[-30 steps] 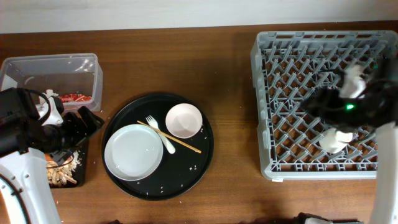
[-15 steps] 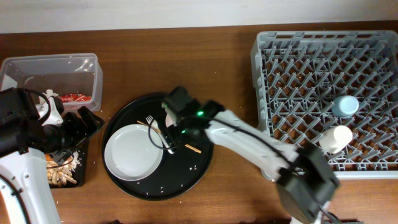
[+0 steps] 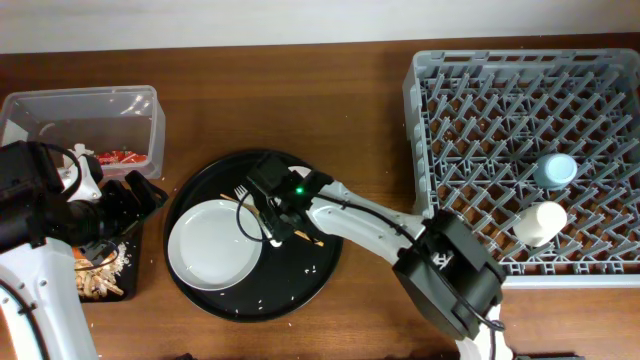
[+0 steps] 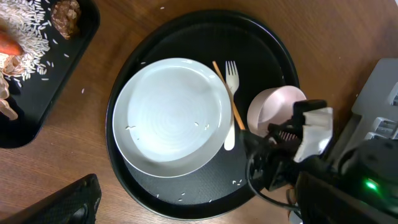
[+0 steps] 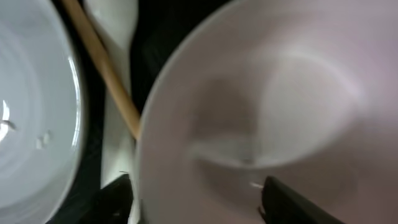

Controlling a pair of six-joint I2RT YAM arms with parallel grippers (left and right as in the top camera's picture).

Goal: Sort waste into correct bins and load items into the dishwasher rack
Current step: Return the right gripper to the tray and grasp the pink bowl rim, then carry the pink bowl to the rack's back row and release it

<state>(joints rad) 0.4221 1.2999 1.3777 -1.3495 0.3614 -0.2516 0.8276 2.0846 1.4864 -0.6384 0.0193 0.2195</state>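
The pinkish-white bowl (image 5: 261, 106) fills the right wrist view. My right gripper (image 5: 199, 202) is open astride its rim, one finger outside and one inside; overhead my right gripper (image 3: 278, 200) hides the bowl. The bowl (image 4: 273, 109) stands on the round black tray (image 3: 325, 265) beside the white plate (image 3: 213, 245), white fork (image 4: 231, 106) and chopsticks (image 3: 305, 238). The light blue cup (image 3: 555, 170) and small white cup (image 3: 538, 222) lie in the grey rack (image 3: 450, 120). My left gripper (image 3: 145, 195) is open and empty above the black bin tray (image 4: 56, 74).
The clear tub (image 3: 85, 120) at the back left holds the red wrapper (image 3: 120, 157). The black bin tray holds rice (image 4: 28, 59), a brown scrap (image 4: 65, 12) and the carrot (image 4: 9, 43). Loose rice grains lie on the round tray. My right arm stretches across the table's middle.
My right arm let go of the light blue cup in the rack and swung left over the round tray, then came down onto the bowl. The left arm has not moved.
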